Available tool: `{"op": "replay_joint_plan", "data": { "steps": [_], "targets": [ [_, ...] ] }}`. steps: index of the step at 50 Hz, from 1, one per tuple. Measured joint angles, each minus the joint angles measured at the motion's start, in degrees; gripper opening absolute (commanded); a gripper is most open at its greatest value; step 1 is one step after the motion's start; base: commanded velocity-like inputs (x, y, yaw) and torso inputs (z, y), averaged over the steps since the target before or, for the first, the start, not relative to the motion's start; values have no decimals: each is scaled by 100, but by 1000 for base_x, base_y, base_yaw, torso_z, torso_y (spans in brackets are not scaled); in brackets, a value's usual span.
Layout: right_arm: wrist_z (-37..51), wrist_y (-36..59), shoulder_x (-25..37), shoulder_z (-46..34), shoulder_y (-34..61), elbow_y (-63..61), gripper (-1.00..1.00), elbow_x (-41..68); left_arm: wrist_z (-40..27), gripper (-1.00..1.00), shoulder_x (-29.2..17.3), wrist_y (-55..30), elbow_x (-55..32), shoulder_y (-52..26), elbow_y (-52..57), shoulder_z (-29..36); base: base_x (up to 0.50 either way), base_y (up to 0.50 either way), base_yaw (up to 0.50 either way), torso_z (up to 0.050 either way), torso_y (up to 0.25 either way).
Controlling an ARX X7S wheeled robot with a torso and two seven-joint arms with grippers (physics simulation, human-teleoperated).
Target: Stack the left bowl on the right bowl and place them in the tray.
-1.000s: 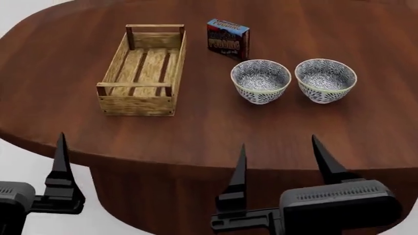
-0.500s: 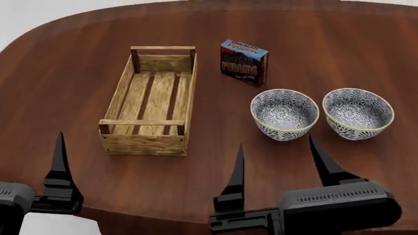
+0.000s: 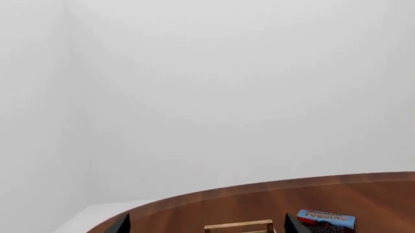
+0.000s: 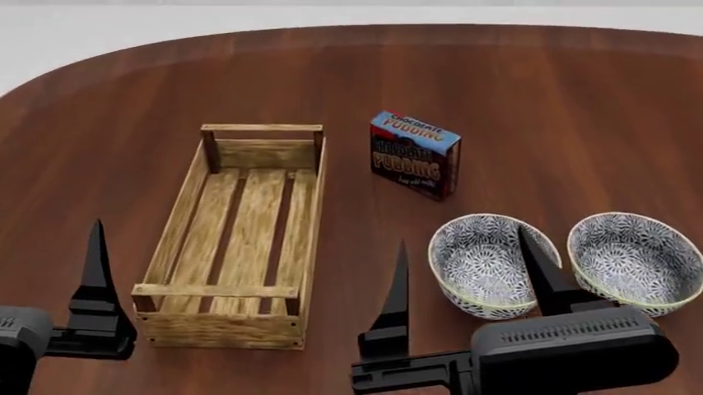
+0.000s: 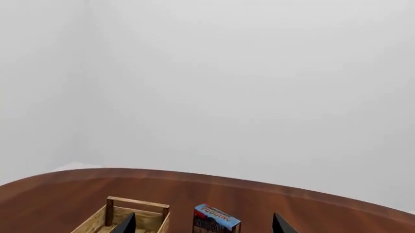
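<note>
- Tray [image 4: 236,247], pudding box [image 4: 414,155] and both bowls [image 4: 483,265] [image 4: 634,262] are sitting nearer than a second ago.
- Right gripper [image 4: 472,271] is hovering spread, empty; left gripper's [image 4: 97,271] jaw spacing is unclear.

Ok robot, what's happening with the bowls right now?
Both grippers open, holding nothing. Left bowl and right bowl unstacked, side by side. Tray empty. Pudding box beside it.

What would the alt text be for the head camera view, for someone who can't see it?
Two patterned bowls, the left bowl and the right bowl, sit side by side on a dark wooden table, right of an empty light-wood tray. A chocolate pudding box stands behind them. The open right gripper hovers near the left bowl; the left gripper shows one finger at the frame's lower left.
</note>
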Motion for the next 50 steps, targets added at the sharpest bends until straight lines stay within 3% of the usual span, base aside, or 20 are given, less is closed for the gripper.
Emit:
{"op": "replay_joint_plan", "data": {
  "steps": [45, 50],
  "targets": [
    [99, -126, 45, -21, 16, 102, 100, 207, -150, 100, -124, 152, -18, 0, -6, 77, 500, 6, 0, 0, 1],
    [133, -100, 47, -15, 29, 108, 100, 224, -167, 100, -150, 196, -6, 41, 14, 94, 11, 0, 0, 0, 0]
  ]
}}
